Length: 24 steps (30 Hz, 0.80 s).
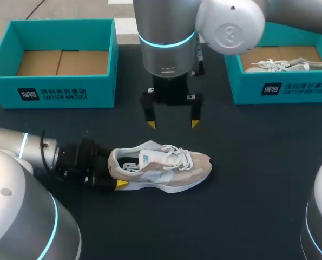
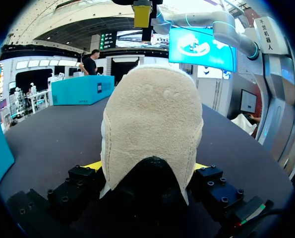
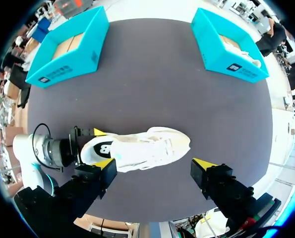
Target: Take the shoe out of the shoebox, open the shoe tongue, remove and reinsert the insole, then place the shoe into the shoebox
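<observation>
I have my left end effector (image 1: 116, 172) pinching the heel of the shoe (image 1: 166, 165), a finger on either side. The shoe lies on its sole on the table (image 1: 247, 179). In the head view its long axis runs 9 to 3 o'clock, heel at 9 and toe at 3. My right end effector (image 1: 172, 124) hangs at the shoe's 12 o'clock, above the laces and apart from them. Its fingers are spread along the shoe's length, not across it. I judge the right arm the free one for the tongue, which lies toward 6 o'clock from it.
</observation>
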Each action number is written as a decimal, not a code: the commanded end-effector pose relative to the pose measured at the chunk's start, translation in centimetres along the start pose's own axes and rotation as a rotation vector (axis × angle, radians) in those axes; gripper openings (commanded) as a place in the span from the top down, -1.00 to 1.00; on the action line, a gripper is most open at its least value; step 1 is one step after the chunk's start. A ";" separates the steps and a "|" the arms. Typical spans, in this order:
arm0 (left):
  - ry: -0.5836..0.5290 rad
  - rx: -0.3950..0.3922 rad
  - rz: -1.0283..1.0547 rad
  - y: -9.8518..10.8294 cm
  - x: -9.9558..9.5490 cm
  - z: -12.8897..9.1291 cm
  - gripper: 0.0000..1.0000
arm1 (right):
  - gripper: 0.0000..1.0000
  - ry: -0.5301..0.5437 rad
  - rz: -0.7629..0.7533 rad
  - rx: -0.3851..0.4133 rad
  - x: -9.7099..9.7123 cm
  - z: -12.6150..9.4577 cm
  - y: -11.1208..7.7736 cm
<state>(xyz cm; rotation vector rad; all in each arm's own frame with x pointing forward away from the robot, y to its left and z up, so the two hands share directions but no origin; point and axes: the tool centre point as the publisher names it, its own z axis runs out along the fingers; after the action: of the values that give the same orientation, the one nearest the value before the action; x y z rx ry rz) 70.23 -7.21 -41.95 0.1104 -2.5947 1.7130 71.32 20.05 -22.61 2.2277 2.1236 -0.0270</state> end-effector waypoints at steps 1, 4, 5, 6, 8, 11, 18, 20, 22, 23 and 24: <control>-0.004 -0.001 0.000 0.0 0.1 0.0 1.00 | -1.00 0.000 0.001 -0.002 0.0 0.1 0.0; -0.004 -0.001 0.000 0.0 0.1 0.0 1.00 | -1.00 -0.046 0.019 0.001 0.9 0.9 -0.4; -0.004 -0.001 0.000 0.0 0.1 0.0 1.00 | -1.00 -0.076 0.030 0.013 1.2 1.2 -0.5; -0.004 -0.001 0.000 0.0 0.1 0.0 1.00 | -1.00 -0.099 0.025 0.017 1.6 1.6 -0.6; -0.004 -0.001 0.000 0.0 0.1 0.0 1.00 | -1.00 -0.078 0.021 -0.003 2.1 2.2 -0.9; -0.004 -0.001 0.000 0.0 0.1 0.0 1.00 | -1.00 -0.079 0.033 -0.010 2.8 2.8 -1.4; -0.004 -0.001 0.000 0.0 0.1 0.0 1.00 | -1.00 -0.143 0.041 0.004 5.2 4.2 -2.4; -0.004 -0.001 0.000 0.0 0.1 0.0 1.00 | -1.00 -0.146 0.042 0.008 5.7 4.7 -2.5; -0.004 -0.001 0.000 0.0 0.1 0.0 1.00 | -1.00 -0.146 0.041 0.008 6.1 5.0 -2.6; -0.004 -0.001 0.000 0.0 0.1 0.0 1.00 | -1.00 -0.160 0.045 0.008 6.3 5.2 -2.6; -0.004 -0.001 0.000 0.0 0.1 0.0 1.00 | -1.00 -0.165 0.039 0.006 6.5 5.4 -2.6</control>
<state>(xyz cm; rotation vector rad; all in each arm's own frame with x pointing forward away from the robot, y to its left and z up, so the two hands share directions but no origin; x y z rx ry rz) 70.23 -7.20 -41.95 0.1105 -2.5947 1.7129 69.90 24.00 -27.51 2.1918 2.1009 -0.1391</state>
